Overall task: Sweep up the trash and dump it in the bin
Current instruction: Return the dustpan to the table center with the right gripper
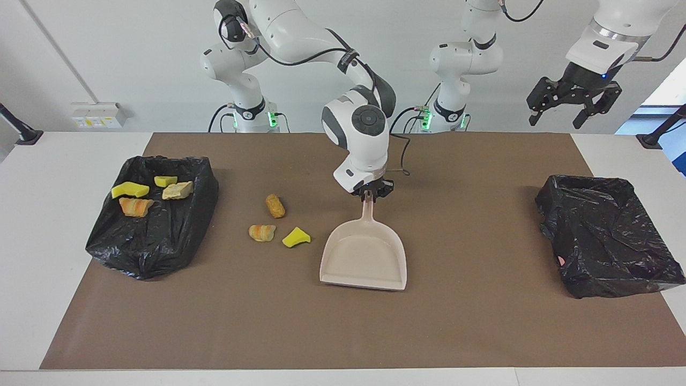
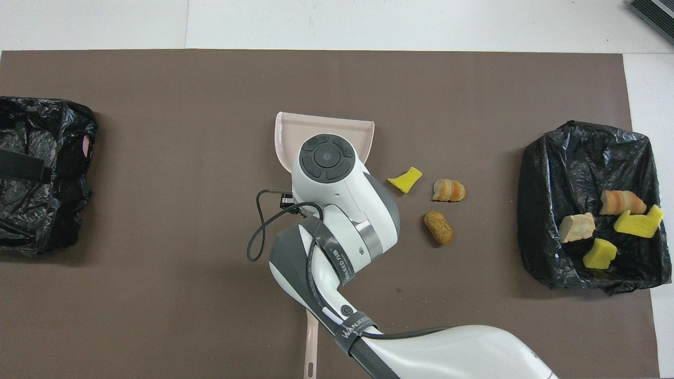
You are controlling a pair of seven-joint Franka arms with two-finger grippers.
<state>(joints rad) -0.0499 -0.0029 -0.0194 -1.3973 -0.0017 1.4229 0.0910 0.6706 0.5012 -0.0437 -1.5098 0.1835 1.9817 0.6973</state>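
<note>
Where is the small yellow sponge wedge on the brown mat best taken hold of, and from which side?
Probably grip the small yellow sponge wedge across its middle, coming straight down from above: it lies flat on the brown mat, with free gaps to the beige plastic dustpan and the striped pastry piece.

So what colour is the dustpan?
Pale beige-pink dustpan, clearest in the facing view.

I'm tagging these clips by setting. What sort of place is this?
Probably a robotics lab: two bench-mounted arms, a brown mat over a white table, and staged trash beside a dustpan and bag-lined bins.
</note>
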